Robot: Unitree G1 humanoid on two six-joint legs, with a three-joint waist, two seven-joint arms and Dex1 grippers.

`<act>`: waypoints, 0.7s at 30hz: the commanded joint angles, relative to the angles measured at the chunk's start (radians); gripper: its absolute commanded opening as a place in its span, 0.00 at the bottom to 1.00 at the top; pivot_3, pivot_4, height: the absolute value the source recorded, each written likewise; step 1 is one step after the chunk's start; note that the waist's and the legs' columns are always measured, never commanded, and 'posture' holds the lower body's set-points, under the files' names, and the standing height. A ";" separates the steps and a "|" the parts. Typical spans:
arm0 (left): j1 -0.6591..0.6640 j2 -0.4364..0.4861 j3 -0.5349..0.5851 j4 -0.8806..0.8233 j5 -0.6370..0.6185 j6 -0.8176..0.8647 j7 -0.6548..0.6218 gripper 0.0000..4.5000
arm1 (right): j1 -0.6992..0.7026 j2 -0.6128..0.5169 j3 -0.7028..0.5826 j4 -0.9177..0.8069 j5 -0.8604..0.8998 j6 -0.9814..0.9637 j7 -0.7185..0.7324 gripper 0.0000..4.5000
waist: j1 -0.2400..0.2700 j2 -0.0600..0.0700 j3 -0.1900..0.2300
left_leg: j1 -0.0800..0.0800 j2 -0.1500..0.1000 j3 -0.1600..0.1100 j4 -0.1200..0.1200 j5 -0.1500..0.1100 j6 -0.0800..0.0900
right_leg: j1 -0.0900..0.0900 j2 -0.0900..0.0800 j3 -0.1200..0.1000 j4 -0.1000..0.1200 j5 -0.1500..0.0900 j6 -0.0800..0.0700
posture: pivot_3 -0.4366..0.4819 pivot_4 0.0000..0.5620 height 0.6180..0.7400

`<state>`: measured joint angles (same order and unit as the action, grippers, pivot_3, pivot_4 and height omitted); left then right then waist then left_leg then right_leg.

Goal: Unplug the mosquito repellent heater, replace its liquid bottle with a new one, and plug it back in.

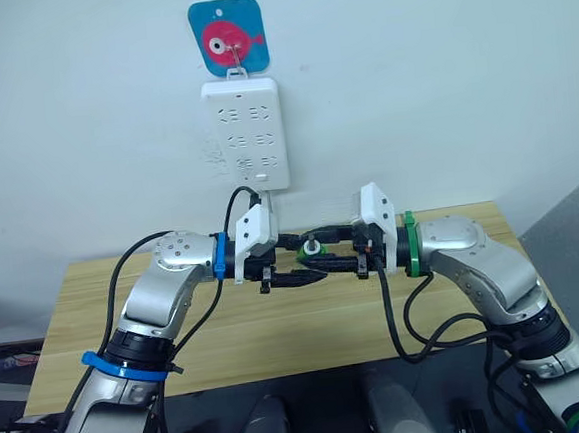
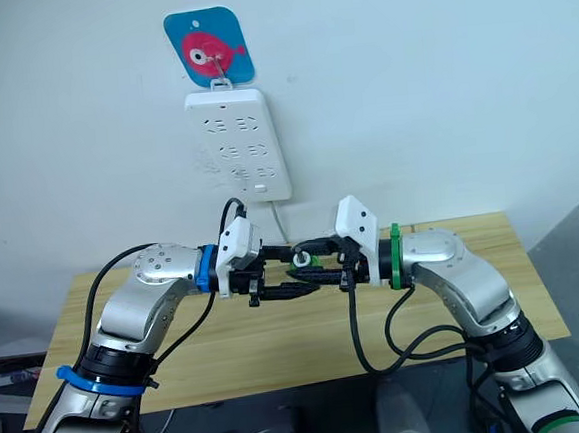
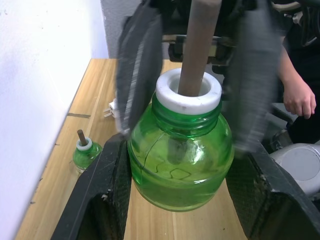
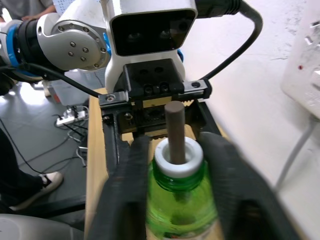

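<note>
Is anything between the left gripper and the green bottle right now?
Nothing visible does. The green bottle sits right at the left gripper, with no gap for anything to intrude. The right gripper is closing around its neck.

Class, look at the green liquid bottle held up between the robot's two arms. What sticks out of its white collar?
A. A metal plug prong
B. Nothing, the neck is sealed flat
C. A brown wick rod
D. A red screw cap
C: a brown wick rod rises from the white collar of the green bottle.
</note>
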<state>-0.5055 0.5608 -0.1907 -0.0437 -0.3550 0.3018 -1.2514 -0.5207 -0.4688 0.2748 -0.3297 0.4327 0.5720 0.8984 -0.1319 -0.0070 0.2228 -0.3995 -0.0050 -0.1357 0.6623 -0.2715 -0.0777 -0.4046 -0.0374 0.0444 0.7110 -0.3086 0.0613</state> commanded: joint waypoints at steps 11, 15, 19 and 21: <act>-0.047 -0.027 0.062 0.019 -0.043 0.021 0.042 0.80 | -0.022 0.019 -0.057 0.002 0.028 0.002 0.010 0.19 | -0.007 -0.001 -0.001 | 0.000 0.000 0.000 0.000 0.001 -0.002 | 0.000 0.000 0.000 0.000 0.000 0.000 | 0.31 0.27 0.95; -0.043 -0.003 0.076 0.011 -0.119 0.165 0.032 0.95 | -0.039 0.033 -0.140 0.001 0.106 0.075 -0.024 0.19 | -0.013 -0.001 -0.001 | 0.000 0.000 0.000 0.000 0.002 -0.003 | 0.000 0.000 0.000 0.000 0.000 0.000 | 0.29 0.28 0.95; -0.030 -0.026 0.161 -0.012 -0.262 0.393 0.123 0.95 | -0.044 0.081 -0.296 -0.012 0.278 0.237 -0.145 0.19 | -0.016 -0.001 -0.001 | 0.000 0.000 0.000 0.000 0.002 -0.003 | 0.000 0.000 0.000 0.001 0.000 0.000 | 0.28 0.28 0.95; -0.025 -0.045 0.199 -0.032 -0.330 0.484 0.177 0.95 | -0.036 0.110 -0.356 -0.026 0.354 0.301 -0.212 0.19 | -0.017 -0.001 -0.001 | 0.000 0.000 0.000 0.000 0.002 -0.003 | 0.000 0.000 0.000 0.001 0.000 0.000 | 0.28 0.28 0.95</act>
<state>-0.5322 0.5306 -0.0377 -0.0310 -0.6158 0.7188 -1.1144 -0.5479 -0.3775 -0.0210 -0.3091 0.7045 0.8288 0.7384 -0.1484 -0.0077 0.2216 -0.3995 -0.0050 -0.1360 0.6623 -0.2699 -0.0805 -0.4048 -0.0378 0.0444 0.7121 -0.3086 0.0613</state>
